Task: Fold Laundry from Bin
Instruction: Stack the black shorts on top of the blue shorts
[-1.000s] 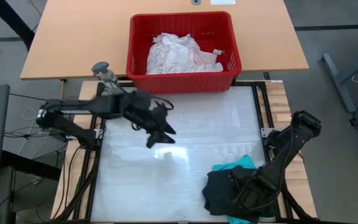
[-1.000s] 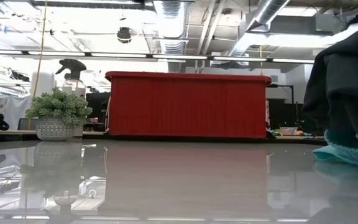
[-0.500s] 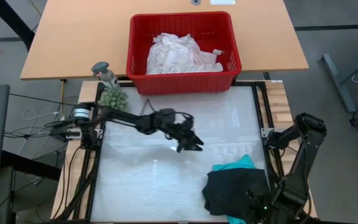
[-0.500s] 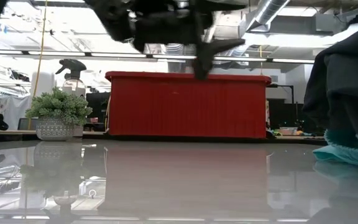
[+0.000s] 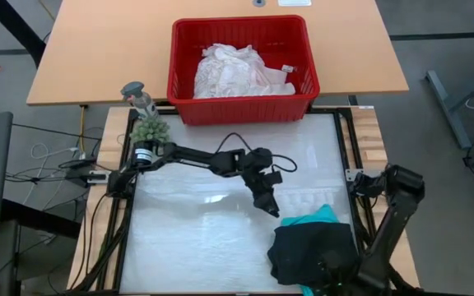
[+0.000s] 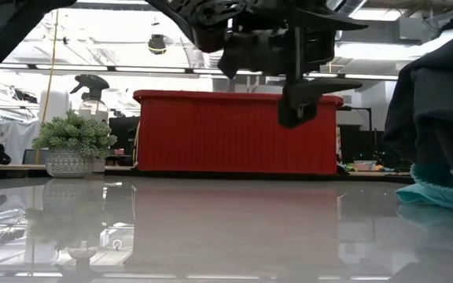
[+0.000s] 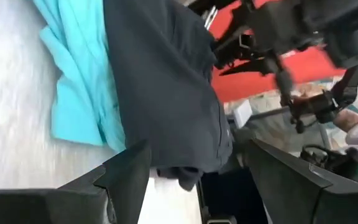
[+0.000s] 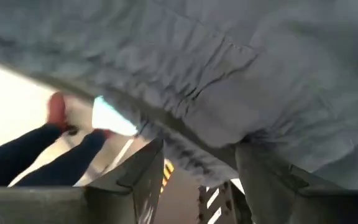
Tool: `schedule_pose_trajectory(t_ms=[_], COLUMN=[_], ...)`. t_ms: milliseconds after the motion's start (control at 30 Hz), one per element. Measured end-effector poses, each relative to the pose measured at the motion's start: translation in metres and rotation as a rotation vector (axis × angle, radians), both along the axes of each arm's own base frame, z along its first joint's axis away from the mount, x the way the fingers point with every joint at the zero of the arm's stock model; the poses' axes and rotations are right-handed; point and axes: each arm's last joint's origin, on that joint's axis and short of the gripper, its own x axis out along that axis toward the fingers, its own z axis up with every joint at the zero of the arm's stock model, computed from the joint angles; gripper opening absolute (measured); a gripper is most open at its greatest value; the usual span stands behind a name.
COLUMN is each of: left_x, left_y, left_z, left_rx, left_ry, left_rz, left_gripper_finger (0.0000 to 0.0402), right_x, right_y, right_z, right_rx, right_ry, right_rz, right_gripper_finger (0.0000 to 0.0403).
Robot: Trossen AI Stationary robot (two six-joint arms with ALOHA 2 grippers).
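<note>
The red bin [image 5: 241, 107] stands at the far edge and holds the white lacy top [image 5: 233, 70]; it also shows in the low view [image 6: 234, 134]. The black garment [image 5: 311, 247] lies heaped on the teal garment [image 5: 311, 218] at the table's near right. My left gripper [image 5: 271, 210] hovers open just left of the teal garment, pointing at both garments [image 7: 160, 81]. My right gripper [image 5: 332, 275] is at the black garment's near edge. Its fingers are apart, and the cloth [image 8: 229, 62] fills most of its wrist view. The small white cloth is not in view. My left gripper touches nothing. My right gripper has its fingers on either side of the black garment's hem [image 8: 194, 158]; I cannot tell whether they touch it.
A spray bottle [image 5: 138, 94] and a small potted plant [image 5: 149, 129] stand at the table's far left corner. The glossy white surface [image 5: 196, 238] lies bare between my left arm and the near edge. A wooden table [image 5: 97, 49] carries the bin's far half.
My left gripper has swept from the table's left side toward the right and near edge, ending beside the teal garment. My right arm has lifted its elbow, and its gripper has drawn back off the top of the black garment toward the near edge.
</note>
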Motion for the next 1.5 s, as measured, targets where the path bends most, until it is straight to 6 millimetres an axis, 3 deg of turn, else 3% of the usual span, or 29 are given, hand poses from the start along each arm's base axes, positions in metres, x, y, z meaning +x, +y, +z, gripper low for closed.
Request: schedule_pose_trajectory(t_ms=[267, 400, 533, 633, 767, 900, 1100, 1233, 1367, 1500], left_x=[-0.013, -0.028, -0.056, -0.081, -0.113, -0.145, -0.192, -0.218, -0.238, -0.249], left_y=[0.035, 0.039, 0.042, 0.042, 0.037, 0.029, 0.024, 0.019, 0.014, 0.011], left_z=[0.039, 0.066, 0.103, 0.131, 0.161, 0.191, 0.234, 0.250, 0.259, 0.263], left_rx=[-0.065, -0.059, -0.032, 0.056, 0.210, 0.320, 0.351, 0.418, 0.462, 0.486], left_ry=[0.027, 0.019, 0.001, -0.031, -0.059, -0.097, -0.204, -0.226, -0.226, -0.226], left_rz=[-0.021, -0.030, -0.047, -0.015, 0.057, 0.118, 0.195, 0.271, 0.318, 0.347], left_gripper_finger=[0.0255, 0.0255, 0.0255, 0.0255, 0.0255, 0.0255, 0.0255, 0.0255, 0.0255, 0.0255], right_x=[0.047, 0.075, 0.096, 0.101, 0.082, 0.062, 0.046, 0.039, 0.054, 0.086], right_y=[-0.013, -0.033, -0.055, -0.057, -0.041, -0.027, -0.029, -0.036, -0.050, -0.065], right_z=[-0.045, -0.059, -0.065, -0.065, -0.065, -0.050, 0.013, 0.046, 0.072, 0.074], right_rx=[-0.098, -0.136, -0.106, -0.066, -0.066, -0.062, -0.037, -0.031, -0.026, -0.065], right_ry=[0.080, 0.116, 0.142, 0.145, 0.188, 0.163, 0.112, 0.063, -0.172, -0.307], right_rz=[-0.081, -0.118, -0.180, -0.179, -0.255, -0.293, -0.231, -0.229, -0.273, -0.221], right_gripper_finger=[0.0219, 0.0219, 0.0219, 0.0219, 0.0219, 0.0219, 0.0219, 0.0219, 0.0219, 0.0211])
